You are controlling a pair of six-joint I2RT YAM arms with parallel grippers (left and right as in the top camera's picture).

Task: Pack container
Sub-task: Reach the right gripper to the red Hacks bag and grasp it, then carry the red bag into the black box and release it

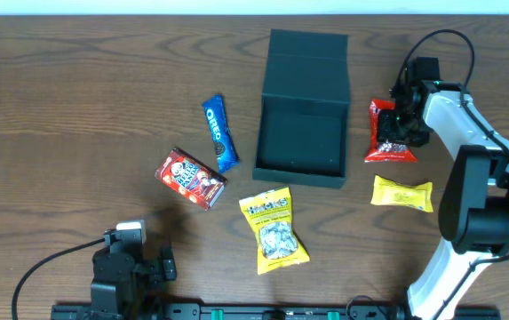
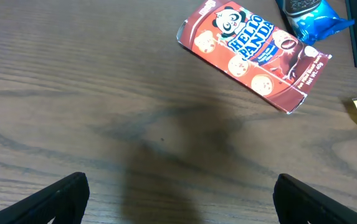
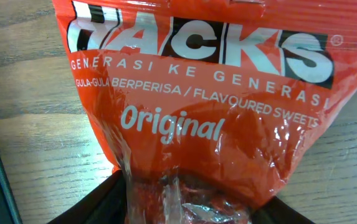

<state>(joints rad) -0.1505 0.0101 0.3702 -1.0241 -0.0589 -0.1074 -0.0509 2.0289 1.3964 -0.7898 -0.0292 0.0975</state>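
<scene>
The container (image 1: 300, 173), a dark box, stands open in the middle of the table with its lid (image 1: 307, 53) folded back; its inside looks bare. Right of it lies a red Hacks sweets bag (image 1: 384, 142). My right gripper (image 1: 402, 124) is over that bag. In the right wrist view the bag (image 3: 197, 93) fills the frame, and my right gripper (image 3: 184, 205) has a finger pressed to each side of its crumpled lower end. My left gripper (image 1: 134, 258) hangs open at the near left, and my left gripper (image 2: 181, 199) shows only bare table between its fingers.
A blue Oreo packet (image 1: 219, 133) and a red Hello Panda box (image 1: 190, 178) lie left of the container. A yellow Hacks sweets bag (image 1: 274, 229) lies in front of it, and a small yellow packet (image 1: 401, 193) at the front right.
</scene>
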